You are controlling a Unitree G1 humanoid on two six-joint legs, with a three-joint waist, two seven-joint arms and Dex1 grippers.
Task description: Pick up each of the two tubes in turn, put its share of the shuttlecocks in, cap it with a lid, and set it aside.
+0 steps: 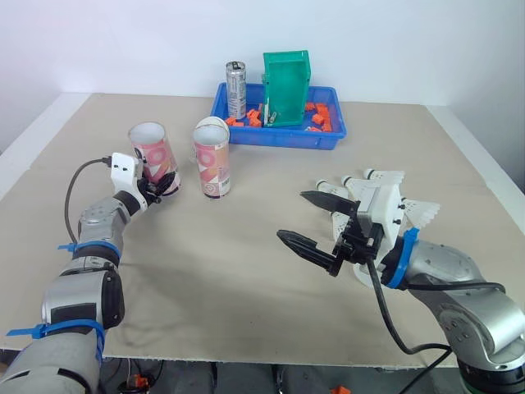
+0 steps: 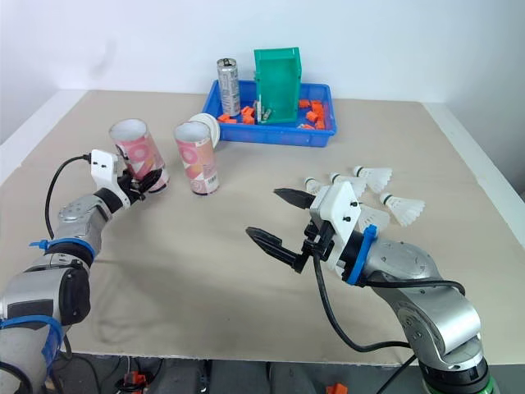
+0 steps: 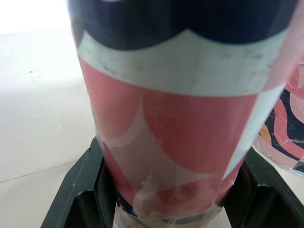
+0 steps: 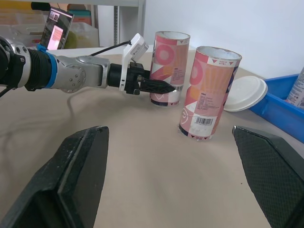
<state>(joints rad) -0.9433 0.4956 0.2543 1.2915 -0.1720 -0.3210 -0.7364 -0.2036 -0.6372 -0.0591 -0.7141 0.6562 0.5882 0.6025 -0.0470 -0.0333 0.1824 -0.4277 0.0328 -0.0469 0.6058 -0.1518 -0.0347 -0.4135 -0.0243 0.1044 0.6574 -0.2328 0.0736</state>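
On table [image 1: 246, 271], left tool [image 1: 164, 182] clamping open-topped tube [image 1: 152, 150], right tool [image 1: 292, 215] spread wide, blue tray [image 1: 283, 142] holding orange pieces [image 1: 320, 116]

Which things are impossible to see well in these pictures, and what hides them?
- Shuttlecocks: number unclear in the eye views; the right gripper's mount covers some.
- Left tube: top cut off by the left wrist view's edge.
- Lid: eye views, partly behind the right tube.
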